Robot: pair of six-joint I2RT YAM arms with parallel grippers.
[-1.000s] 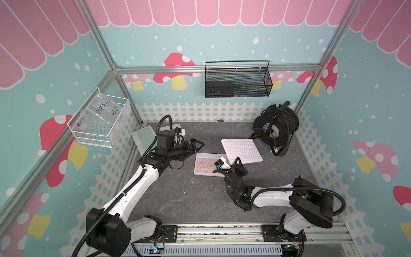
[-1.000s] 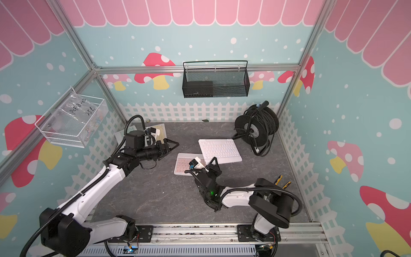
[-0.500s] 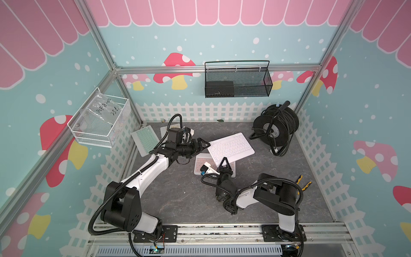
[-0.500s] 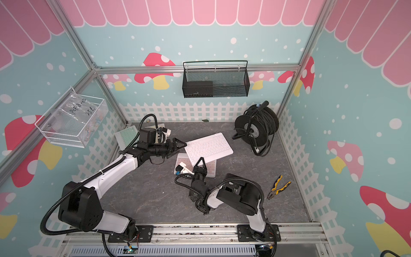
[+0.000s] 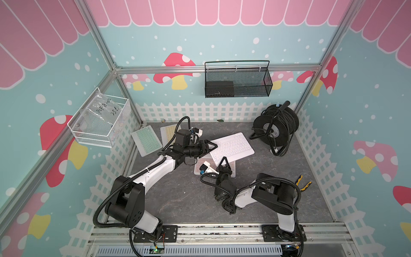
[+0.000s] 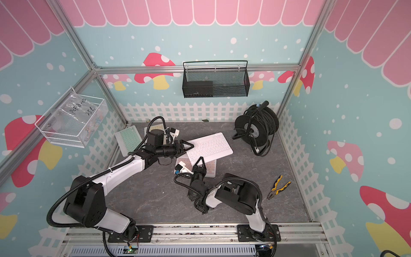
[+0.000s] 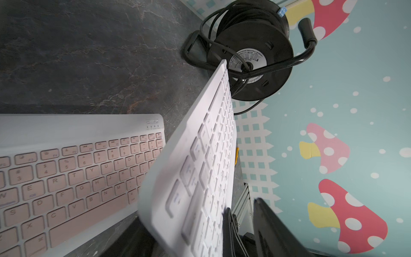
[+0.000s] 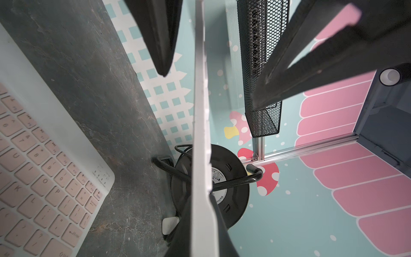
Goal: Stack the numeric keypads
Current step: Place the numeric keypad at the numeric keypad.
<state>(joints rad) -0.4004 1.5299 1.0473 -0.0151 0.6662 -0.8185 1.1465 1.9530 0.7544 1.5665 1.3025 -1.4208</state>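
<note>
A white numeric keypad [image 5: 233, 146] [image 6: 210, 146] hangs tilted above the table. My right gripper [image 5: 224, 161] [image 8: 201, 218] is shut on its near edge. My left gripper [image 5: 212, 146] [image 6: 189, 146] stands open around the keypad's left corner. In the right wrist view its fingers [image 8: 160, 33] flank the edge [image 8: 201, 111] with a gap on each side. A pink-keyed keypad [image 5: 201, 161] [image 7: 77, 169] lies flat underneath, partly covered. Mint green [image 5: 146, 140] and yellow [image 5: 168, 132] keypads lie at the back left, behind the left arm.
A black cable reel [image 5: 275, 126] stands at the back right, just beyond the white keypad. Yellow-handled pliers [image 6: 278, 187] lie at the right. A black mesh basket [image 5: 238, 82] hangs on the back wall, and a clear bin [image 5: 100, 120] on the left wall.
The right gripper held the white keypad off the table and carried it left over the pink one. The left arm swung right to the keypad's corner, and its jaws narrowed.
</note>
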